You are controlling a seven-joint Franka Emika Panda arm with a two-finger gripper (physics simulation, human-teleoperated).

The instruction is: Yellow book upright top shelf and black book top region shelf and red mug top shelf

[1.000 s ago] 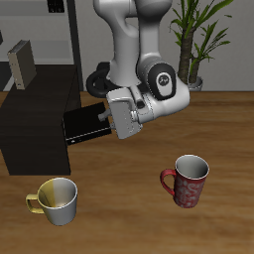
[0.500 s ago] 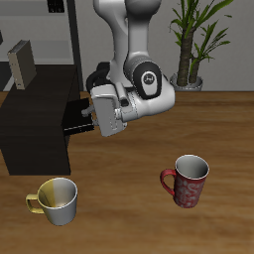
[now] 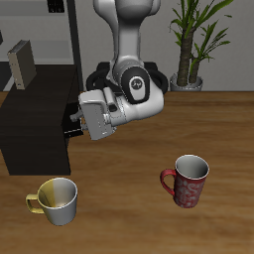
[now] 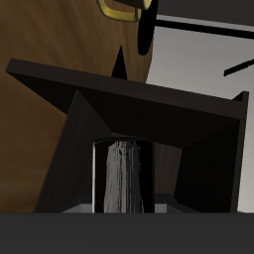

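Your gripper (image 3: 81, 117) clamps the black book (image 3: 71, 120), a thin flat slab held level, long axis aimed at the shelf (image 3: 35, 124) just beside it; the shelf's flat top lies higher. Far back there the yellow book (image 3: 21, 63) stands upright.

From the wrist, matte shelf (image 4: 129, 109) edges fill your view.

My arm bends down from up high, and my wrist is turned sideways. My gripper (image 3: 75, 117) points flat across, low down. My jaws are squeezed onto something thin and dark.
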